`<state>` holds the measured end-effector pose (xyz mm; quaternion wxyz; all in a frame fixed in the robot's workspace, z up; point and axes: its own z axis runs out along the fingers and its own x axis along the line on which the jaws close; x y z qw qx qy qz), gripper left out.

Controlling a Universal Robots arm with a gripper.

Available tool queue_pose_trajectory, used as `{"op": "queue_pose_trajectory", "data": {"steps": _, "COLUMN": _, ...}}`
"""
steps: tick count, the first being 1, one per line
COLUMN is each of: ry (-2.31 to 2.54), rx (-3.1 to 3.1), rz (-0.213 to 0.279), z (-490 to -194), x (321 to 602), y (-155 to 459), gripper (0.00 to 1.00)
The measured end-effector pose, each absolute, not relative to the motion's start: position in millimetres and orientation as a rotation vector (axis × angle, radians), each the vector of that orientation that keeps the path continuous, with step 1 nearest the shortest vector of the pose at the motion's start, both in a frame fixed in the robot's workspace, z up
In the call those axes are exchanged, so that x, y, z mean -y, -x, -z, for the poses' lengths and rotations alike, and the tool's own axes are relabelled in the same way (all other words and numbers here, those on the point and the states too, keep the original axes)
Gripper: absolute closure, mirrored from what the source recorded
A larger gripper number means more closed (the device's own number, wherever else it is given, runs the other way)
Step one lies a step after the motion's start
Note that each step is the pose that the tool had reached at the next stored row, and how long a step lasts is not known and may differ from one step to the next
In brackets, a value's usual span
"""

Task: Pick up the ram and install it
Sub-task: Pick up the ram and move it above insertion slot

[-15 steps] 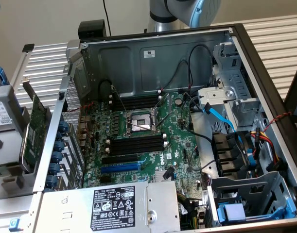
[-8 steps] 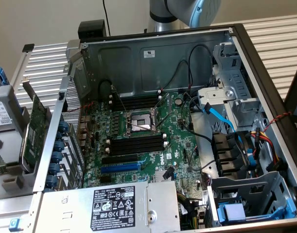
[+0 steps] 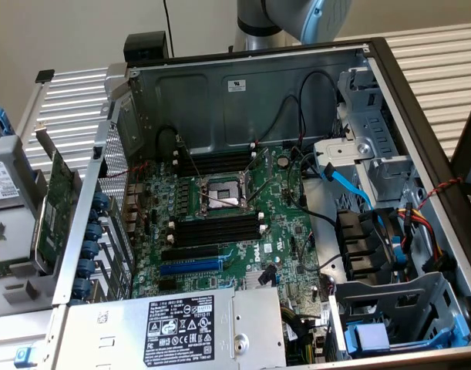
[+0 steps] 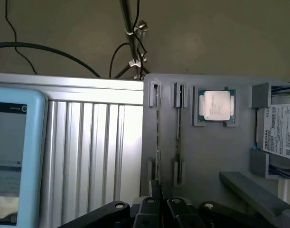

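In the wrist view a grey holder tray [image 4: 206, 156] has two narrow slots. A thin green ram [image 4: 157, 130] stands on edge in one slot, and a second thin stick [image 4: 179, 128] stands in the slot beside it. My gripper [image 4: 160, 192] hangs over the end of the first ram stick, its black fingers shut together with nothing seen between them. In the exterior view the open computer case [image 3: 243, 85] shows the motherboard with long black memory slots [image 3: 216, 227] beside the processor socket [image 3: 223, 194]. Part of my arm [image 3: 297, 19] is behind the case.
A processor chip [image 4: 217, 105] and a hard drive [image 4: 282, 128] sit in the same tray. A tablet [image 4: 12, 156] lies on the ribbed metal table [image 4: 92, 152]. A green expansion card [image 3: 58, 204] stands at the case's side on the exterior view's left. Cables [image 3: 347, 181] cross the case.
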<state>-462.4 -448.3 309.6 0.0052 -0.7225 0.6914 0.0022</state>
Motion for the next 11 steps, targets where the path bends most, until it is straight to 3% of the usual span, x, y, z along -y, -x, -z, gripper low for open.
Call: {"op": "queue_pose_trajectory", "data": {"steps": 11, "ry": 2.271, "rx": -2.173, "rz": -0.027, "z": -359.4, "x": 453.2, "y": 430.6, "gripper": 0.88}}
